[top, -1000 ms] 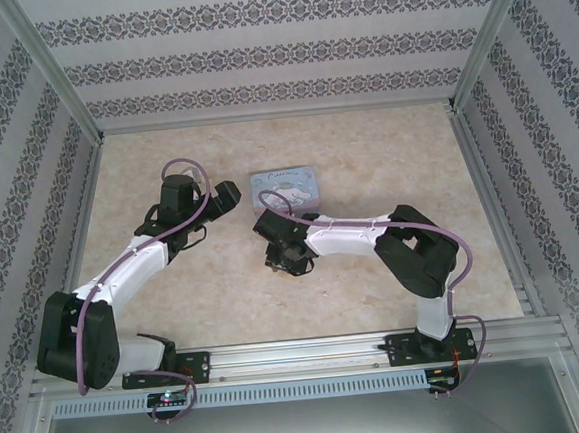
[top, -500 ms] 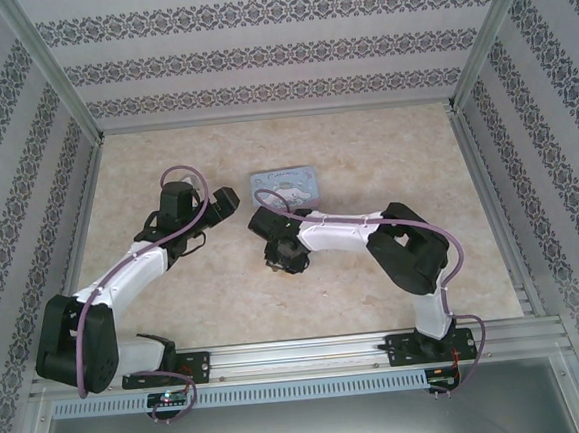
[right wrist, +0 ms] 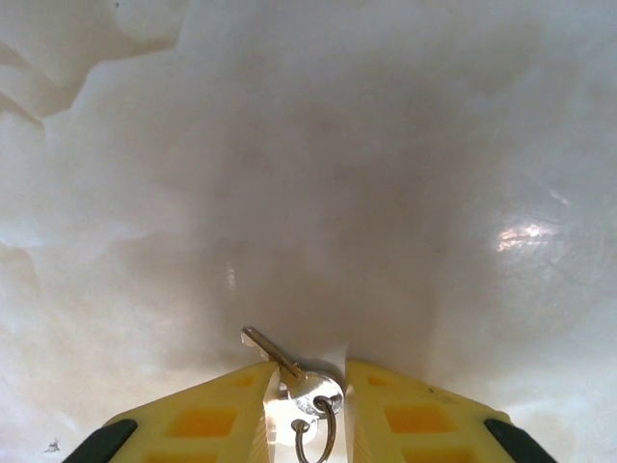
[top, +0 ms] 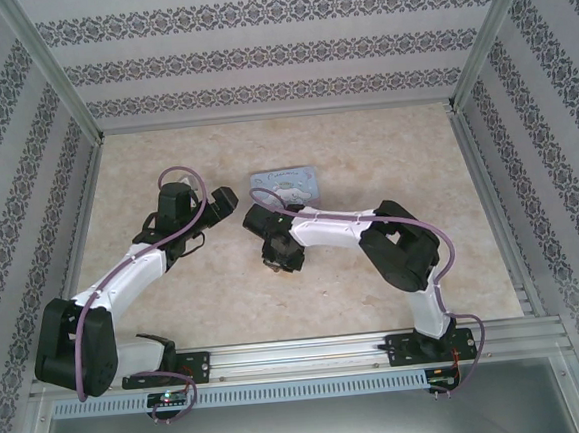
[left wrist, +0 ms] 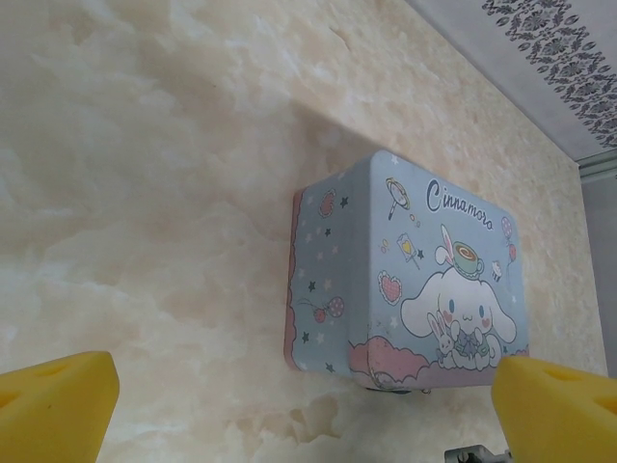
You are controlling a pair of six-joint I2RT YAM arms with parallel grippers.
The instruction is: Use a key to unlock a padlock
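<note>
Your right hand (right wrist: 310, 374) is nearly closed, its yellow pads closing in on either side of the flat head of the small, slim, silvery-brown metal key (right wrist: 310, 394). It doesn't look pinched yet, and contact at the left pad isn't sharp. A thin wire ring (right wrist: 314, 439) hangs off the head, back between the fingers. The blade sticks out ahead of the tips, skewed to their left, low over the pale marbled worktop (right wrist: 318, 145).

Risks:
- You're only closing on the head's edges, so the key can pivot or slip when the blade meets a keyhole.
- With the blade skewed, you'll miss unless you correct the wrist.
- The ring could snag a pad.

Your left hand (left wrist: 304, 381) is wide open and holding nothing. Beyond its pads lies the light-blue cartoon-printed tin box (left wrist: 424, 260). The lid reads "Cinnamoro". I can't pick out the padlock. A small grey metal bit (left wrist: 468, 453) at the tin's near edge, by the right pad, may be it. Nothing braces it, so it could shove away on insertion.
</note>
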